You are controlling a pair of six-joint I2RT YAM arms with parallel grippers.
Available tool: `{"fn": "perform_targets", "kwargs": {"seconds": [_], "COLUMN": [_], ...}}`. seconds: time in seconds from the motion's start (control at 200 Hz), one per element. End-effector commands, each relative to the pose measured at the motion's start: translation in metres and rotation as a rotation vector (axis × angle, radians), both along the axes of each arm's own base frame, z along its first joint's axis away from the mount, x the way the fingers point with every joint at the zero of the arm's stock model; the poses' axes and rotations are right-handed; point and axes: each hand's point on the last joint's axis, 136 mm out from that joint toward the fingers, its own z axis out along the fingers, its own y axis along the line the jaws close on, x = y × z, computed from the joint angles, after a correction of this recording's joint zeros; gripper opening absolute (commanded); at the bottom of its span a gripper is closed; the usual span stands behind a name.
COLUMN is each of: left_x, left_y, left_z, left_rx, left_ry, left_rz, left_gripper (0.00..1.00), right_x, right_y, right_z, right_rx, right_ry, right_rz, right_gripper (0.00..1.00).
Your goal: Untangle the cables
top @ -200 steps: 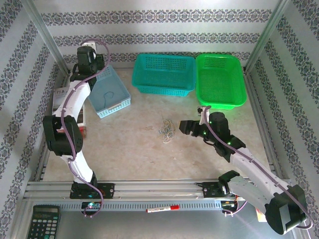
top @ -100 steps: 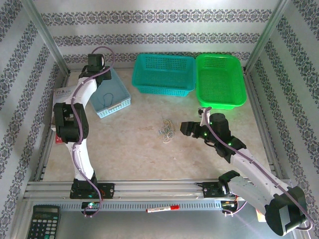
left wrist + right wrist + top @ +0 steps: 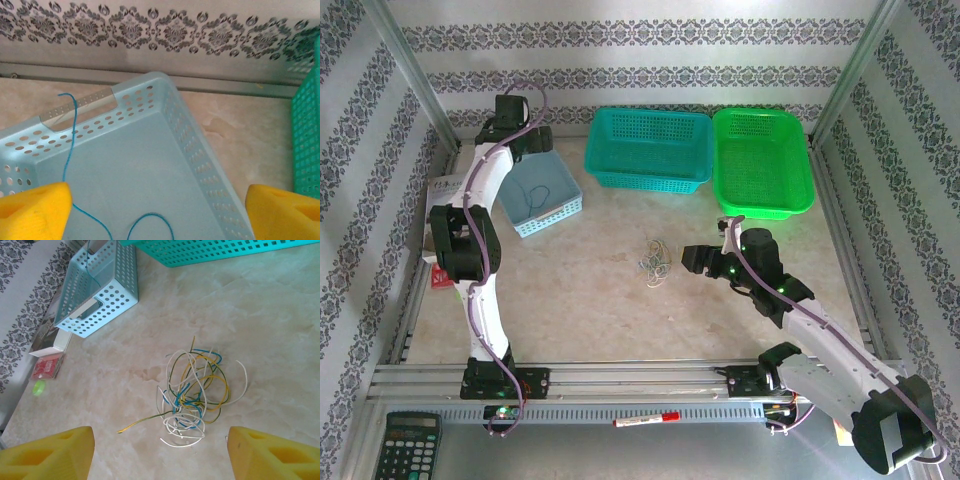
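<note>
Three baskets [image 3: 645, 180], one cable clump [image 3: 655, 262] (tangled)

Top external: high behind the arm bases [image 3: 495, 380], looking down and forward across the whole table [image 3: 580, 300]. Left wrist: close above the light blue basket [image 3: 192, 145], facing the patterned back wall [image 3: 150, 35]. Right wrist: low over the cables [image 3: 195, 390], angled toward that basket; both shared with the overhead view.
</note>
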Motion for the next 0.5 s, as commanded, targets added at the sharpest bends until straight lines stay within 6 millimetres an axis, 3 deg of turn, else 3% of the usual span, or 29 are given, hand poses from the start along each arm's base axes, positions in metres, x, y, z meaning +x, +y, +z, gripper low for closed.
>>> {"fn": "perform_targets", "kwargs": {"seconds": [0.0, 0.18, 0.35, 0.495], "left_x": [-0.011, -0.016, -0.023, -0.019], "left_y": [0.000, 0.006, 0.031, 0.048], "left_z": [0.050, 0.058, 0.028, 0.001], "left_rx": [-0.027, -0.009, 0.068, 0.076], "left_ry": [-0.068, -0.073, 0.016, 0.079], "left_rz": [-0.008, 0.018, 0.134, 0.188], "left_gripper": [0.91, 0.93, 0.91, 0.77], "right_x": [0.002, 0.004, 0.005, 0.006], "right_y": [-0.001, 0.000, 0.000, 0.002], "right_z": [-0.002, -0.003, -0.002, -0.001], "right_rx": [0.004, 0.009, 0.013, 0.013], "right_ry": [-0.002, -0.004, -0.004, -0.005], "right_rz": [-0.003, -0.005, -0.009, 0.003], "right_gripper": [0.71, 0.71, 0.71, 0.71]}}
